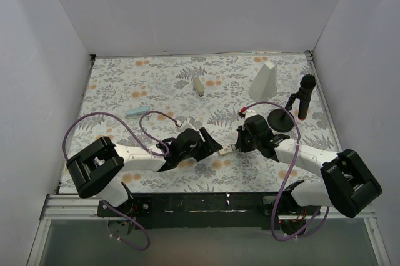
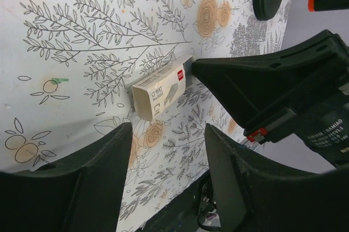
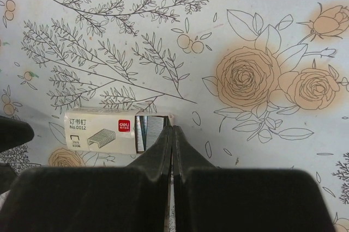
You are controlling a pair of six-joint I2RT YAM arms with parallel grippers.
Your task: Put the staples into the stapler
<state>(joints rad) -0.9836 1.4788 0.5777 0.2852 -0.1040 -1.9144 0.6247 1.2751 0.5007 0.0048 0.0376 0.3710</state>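
Table (image 1: 156, 72): staples box (image 3: 101, 131), blue stapler (image 1: 138, 112), beige stapler (image 1: 199, 85), wedge (image 1: 264, 80) (upright), mic stand (image 1: 281, 119).

Two staplers lie on the tabletop (image 1: 125, 78): one light blue stapler (image 1: 137, 112) far left of the white wedge block (image 1: 264, 82), and one beige stapler (image 1: 199, 86) nearer its left. One staple box (image 3: 101, 131) lies in front of the block. One black microphone stand (image 1: 304, 94) rises just right of it. Two tools: left tool (image 2: 169, 134), right tool (image 3: 172, 134).
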